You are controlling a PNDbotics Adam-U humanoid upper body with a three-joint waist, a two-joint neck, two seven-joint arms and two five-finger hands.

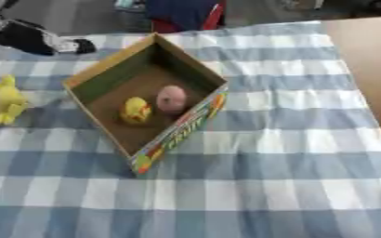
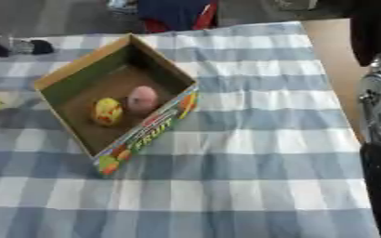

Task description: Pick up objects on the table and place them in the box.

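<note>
Open box point(image 1: 181, 128) holds yellow toy point(image 1: 135, 110), pink egg point(image 1: 172, 99).

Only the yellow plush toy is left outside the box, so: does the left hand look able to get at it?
Probably yes. The yellow plush toy lies in the open on the checked cloth, left of the box, on the left arm's side, with nothing over or against it. The left hand is farther back, at the table's far left.

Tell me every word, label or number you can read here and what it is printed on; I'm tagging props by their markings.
"FRUIT": on the outer front wall of the box, among printed fruit pictures.
Any other print on that wall is too blurred to read.
No text shows on the two toys inside, the yellow toy or the checked cloth.
</note>
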